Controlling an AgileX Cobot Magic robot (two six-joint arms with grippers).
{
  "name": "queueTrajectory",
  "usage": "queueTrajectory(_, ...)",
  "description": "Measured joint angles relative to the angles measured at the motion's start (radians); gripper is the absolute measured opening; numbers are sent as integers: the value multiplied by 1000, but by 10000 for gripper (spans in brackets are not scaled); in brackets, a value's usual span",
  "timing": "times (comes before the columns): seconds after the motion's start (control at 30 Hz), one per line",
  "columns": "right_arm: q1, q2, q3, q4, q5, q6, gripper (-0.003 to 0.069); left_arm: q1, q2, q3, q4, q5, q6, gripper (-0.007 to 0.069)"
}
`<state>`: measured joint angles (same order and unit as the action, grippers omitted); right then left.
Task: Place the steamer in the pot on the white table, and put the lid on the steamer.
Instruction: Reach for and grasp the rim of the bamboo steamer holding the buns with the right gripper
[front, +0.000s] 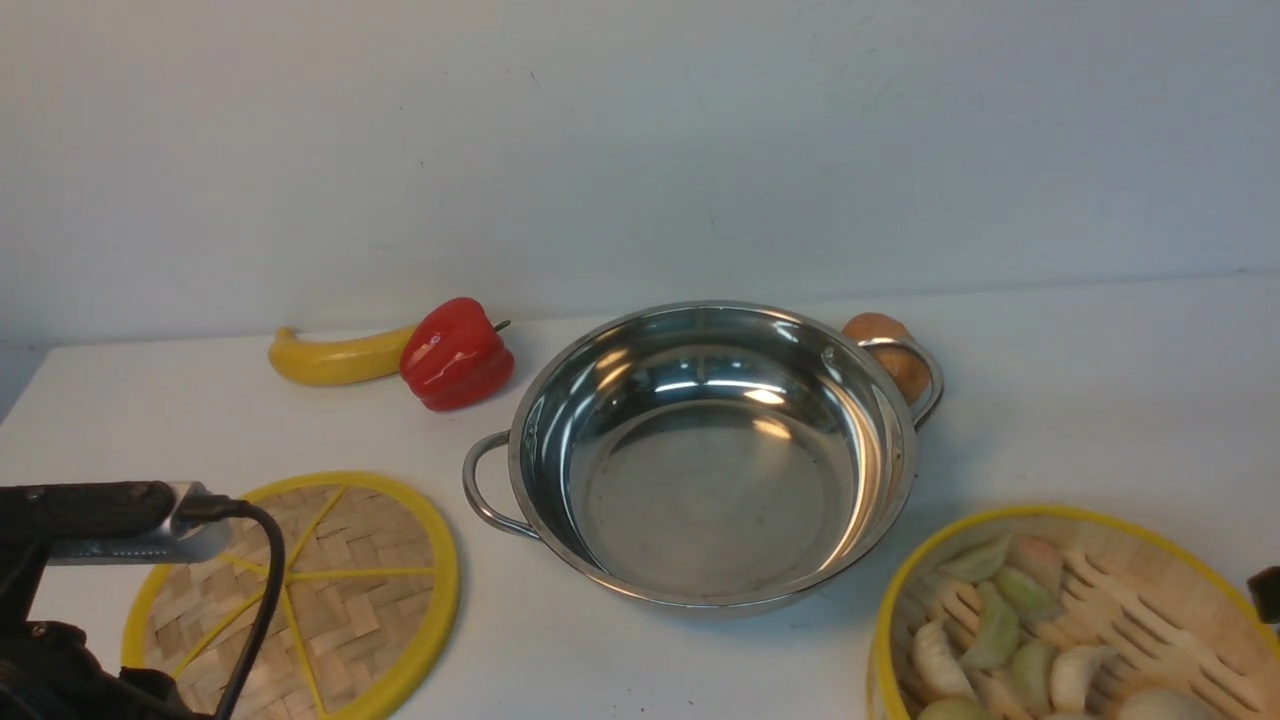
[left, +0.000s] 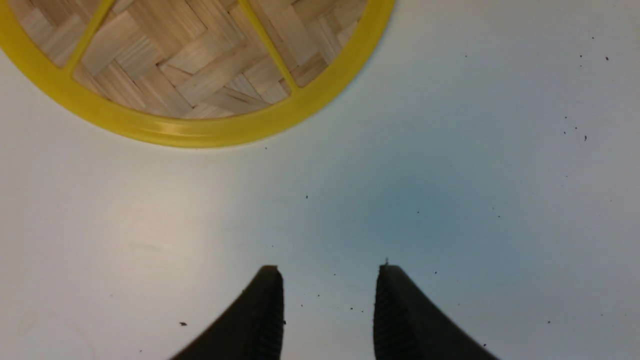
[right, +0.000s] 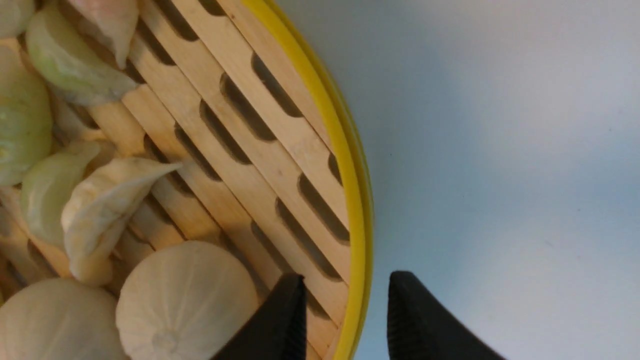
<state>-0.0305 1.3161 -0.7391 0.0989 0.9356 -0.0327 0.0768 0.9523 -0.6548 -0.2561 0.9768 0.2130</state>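
The shiny steel pot (front: 710, 450) stands empty in the middle of the white table (front: 1100, 400). The steamer (front: 1070, 620), holding dumplings (right: 100, 210) and a bun (right: 185, 300), sits at the front right. My right gripper (right: 345, 280) is open and hovers above the steamer's yellow rim (right: 345, 165), its fingers not yet down around it. The flat woven lid (front: 330, 590) lies at the front left. My left gripper (left: 330, 270) is open over bare table beside the lid (left: 200, 75), with nothing between its fingers.
A banana (front: 335, 358) and a red pepper (front: 457, 353) lie behind the pot's left side. A brown round vegetable (front: 885, 345) sits behind its right handle. The left arm's dark body and cable (front: 100, 515) overhang the lid's near edge. A wall closes the back.
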Motion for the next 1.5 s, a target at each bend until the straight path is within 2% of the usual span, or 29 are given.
queueTrajectory(0.47,0,160,0,-2,-91,-4,244,0,0,0,0,23,0,249)
queueTrajectory(1.3,0,269,0,-7,-153,-4,244,0,0,0,0,23,0,249)
queueTrajectory(1.5,0,270,-2,-7,-154,-4,197,0,0,0,0,23,0,249)
